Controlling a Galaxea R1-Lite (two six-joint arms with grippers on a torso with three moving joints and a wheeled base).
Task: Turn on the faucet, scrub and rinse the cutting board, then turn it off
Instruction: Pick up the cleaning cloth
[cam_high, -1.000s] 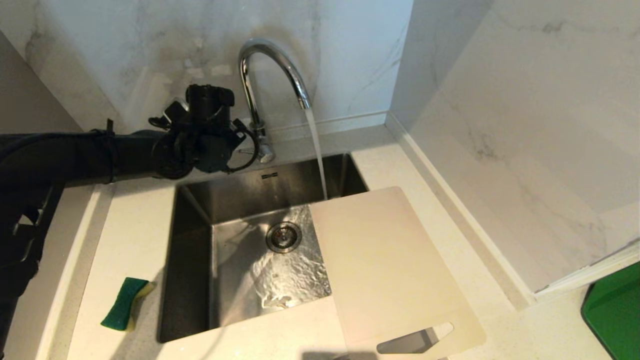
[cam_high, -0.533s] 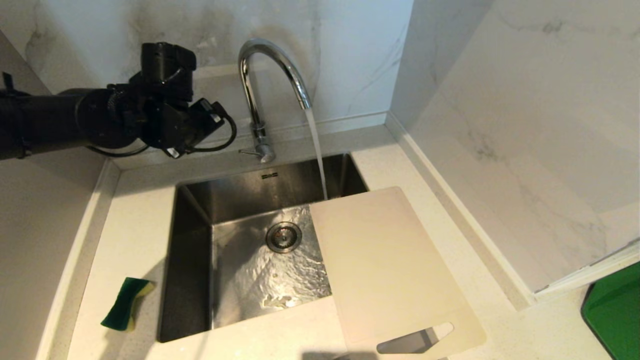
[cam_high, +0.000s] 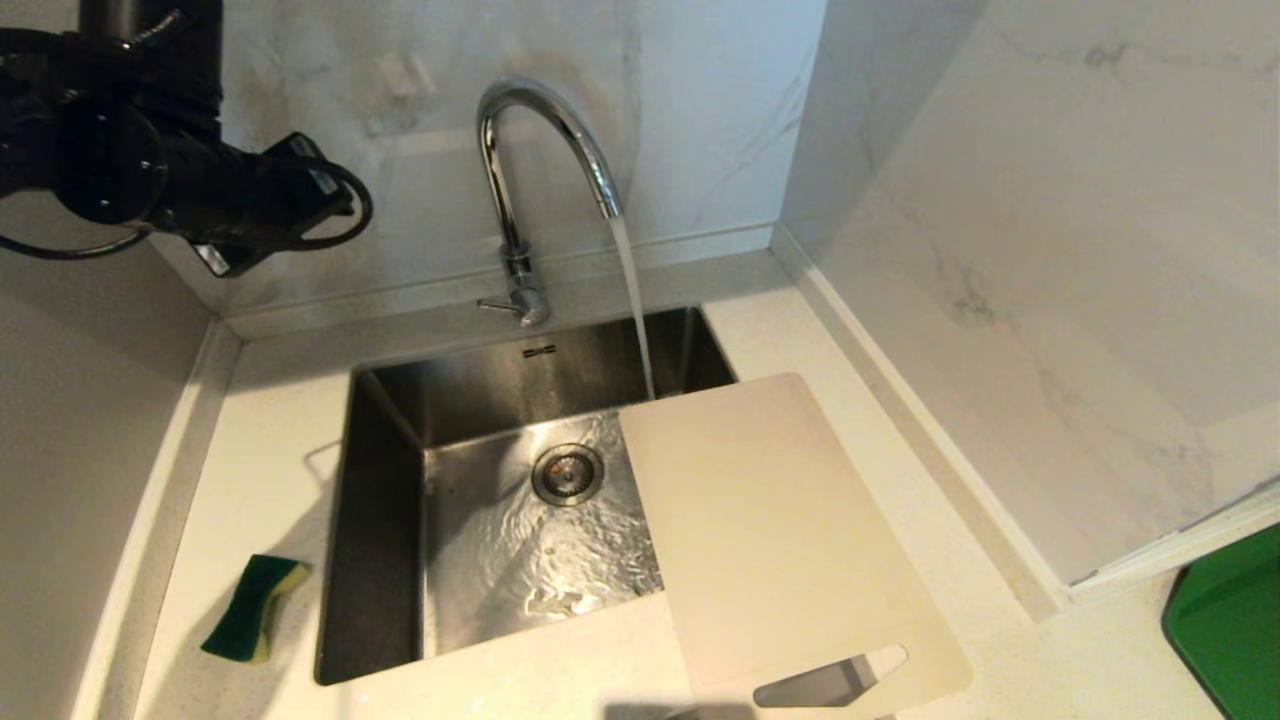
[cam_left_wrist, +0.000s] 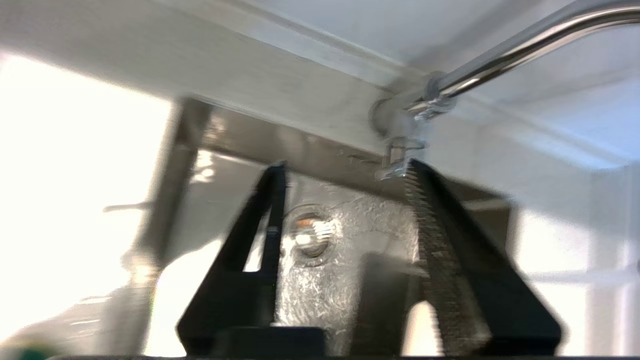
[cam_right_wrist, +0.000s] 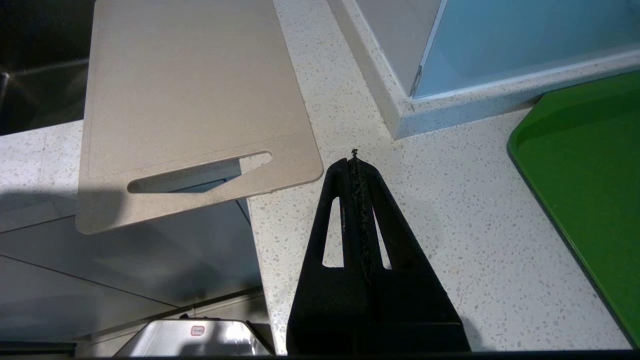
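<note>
Water runs from the chrome faucet (cam_high: 520, 150) into the sink (cam_high: 390, 480), its thin lever (cam_high: 497, 304) sticking out at the base. The cream cutting board (cam_high: 780, 530) lies flat over the sink's right side and the counter, with its handle slot past the front edge. My left gripper (cam_high: 240, 215) hangs high at the back left, well clear of the faucet. In the left wrist view this gripper (cam_left_wrist: 345, 167) is open and empty, with the faucet (cam_left_wrist: 500, 55) ahead. My right gripper (cam_right_wrist: 354, 160) is shut and empty above the counter near the board's (cam_right_wrist: 190, 85) slotted end.
A green and yellow sponge (cam_high: 250, 607) lies on the counter left of the sink. The drain (cam_high: 567, 473) shows under rippling water. A green tray (cam_high: 1230, 630) sits at the far right. Marble walls close in the back and the right side.
My left arm has lifted up and to the left, away from the faucet's base. Water keeps running; the board and sponge have not moved.
</note>
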